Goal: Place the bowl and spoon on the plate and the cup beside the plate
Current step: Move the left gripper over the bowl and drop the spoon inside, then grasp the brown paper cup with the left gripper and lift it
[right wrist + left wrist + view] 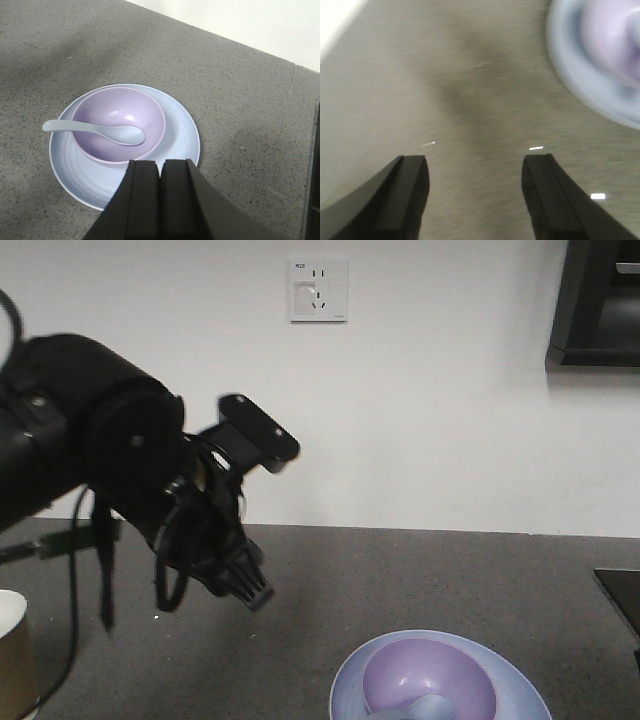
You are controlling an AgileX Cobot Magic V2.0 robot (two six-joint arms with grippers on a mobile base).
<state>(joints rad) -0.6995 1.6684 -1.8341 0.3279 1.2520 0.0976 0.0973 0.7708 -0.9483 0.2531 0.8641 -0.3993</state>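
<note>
Only the right wrist view shows the full setting. The plate [75,172], pale blue and shallow with faint rings, lies on the bench [225,90] just ahead of the right fingers [145,195], and their tips hide its near rim. The bowl [112,107], of smooth lavender plastic, sits on the plate. The spoon [125,134] rests across the bowl, with the scoop inside and the short handle passing over the rim to the left of the fingers. The right fingers are pressed together and hold nothing.

The left wrist view is smeared (edges are hard to read there). The left fingers [410,195] are spread wide, with only bare bench between them. The plate and bowl are a pale blur ahead of them to the right.

Only the front view shows the cup [12,670]. It is brown paper with a white rim and stands on the bench, cut off by the frame, well apart from the plate. The black left arm [100,440] with its cables hangs above the grey speckled bench, and the left fingers are between cup and plate. The arm covers part of the white wall [450,410], which carries a socket [318,288].
</note>
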